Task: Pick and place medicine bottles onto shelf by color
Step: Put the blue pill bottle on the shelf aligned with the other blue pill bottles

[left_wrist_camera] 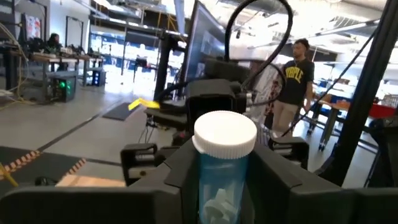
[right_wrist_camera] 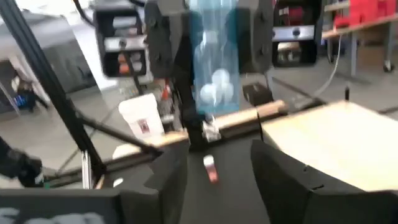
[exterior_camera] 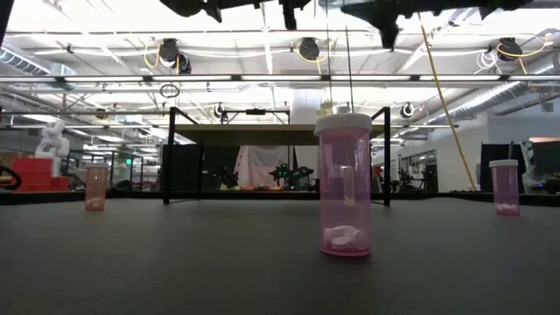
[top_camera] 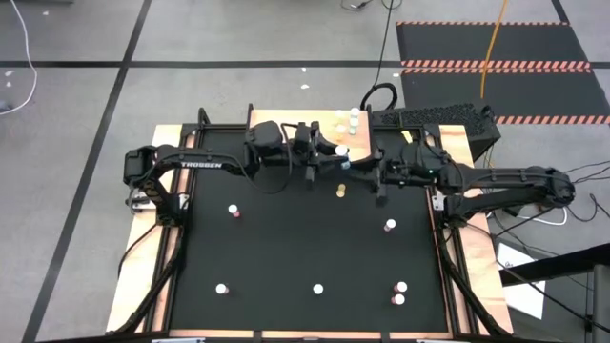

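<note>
A blue medicine bottle [left_wrist_camera: 224, 171] with a white cap [left_wrist_camera: 225, 132] hangs in the air above the far middle of the black mat, with my left gripper [top_camera: 334, 154] shut on it. My right gripper [right_wrist_camera: 214, 168] faces it from the table's right side. Its fingers stand open a little short of the bottle [right_wrist_camera: 214, 62], with nothing between them. The shelf [exterior_camera: 262, 134] is a tan board on thin black legs at the far edge of the mat. A few small bottles [top_camera: 349, 119] stand in a cluster at the far edge. My left gripper pinches the blue bottle's body [left_wrist_camera: 205, 186] just below the cap, between its two fingers [left_wrist_camera: 177, 171]. The fingers reach in level from the table's left side. The bottle stands upright in the hold, cap up, its bottom [right_wrist_camera: 214, 111] clear of mat and shelf.
Loose bottles stand on the mat: pink ones [top_camera: 234, 211], [top_camera: 390, 226], [top_camera: 398, 299], a yellow one [top_camera: 340, 191] under the grippers, and white-capped ones near the front [top_camera: 221, 288], [top_camera: 317, 288]. A pink bottle [exterior_camera: 344, 188] stands close in the low view. A person [left_wrist_camera: 297, 81] stands beyond the table.
</note>
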